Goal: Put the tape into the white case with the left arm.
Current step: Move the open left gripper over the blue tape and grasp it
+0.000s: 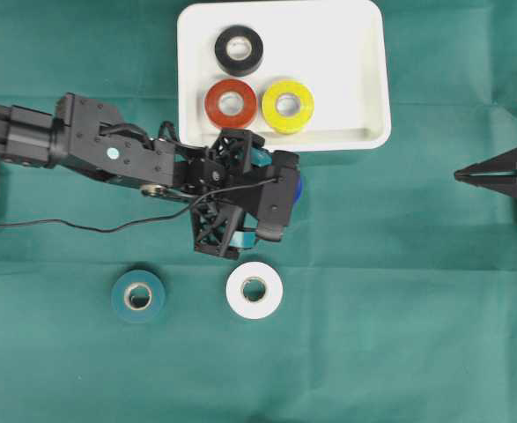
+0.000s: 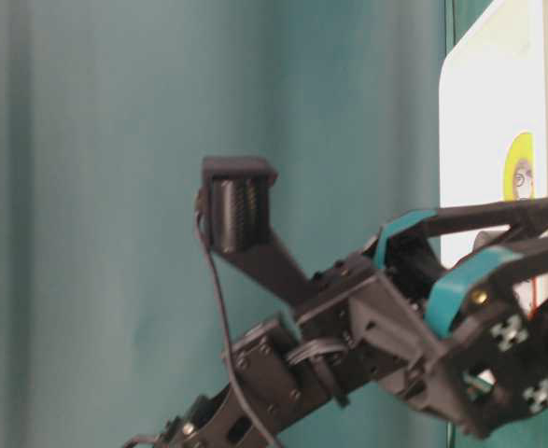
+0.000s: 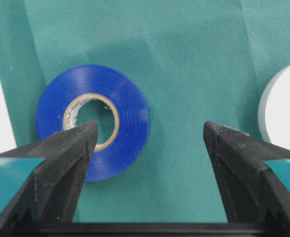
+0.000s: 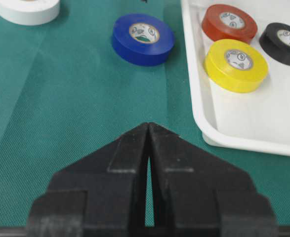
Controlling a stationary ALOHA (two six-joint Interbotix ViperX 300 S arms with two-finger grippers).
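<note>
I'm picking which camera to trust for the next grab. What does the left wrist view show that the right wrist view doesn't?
Only the left wrist view shows the left gripper, jaws open, above the blue tape. Only the right wrist view shows the shut right gripper and the red tape, yellow tape and black tape in the white case. Both show the blue tape and part of the white tape on the green cloth.
</note>
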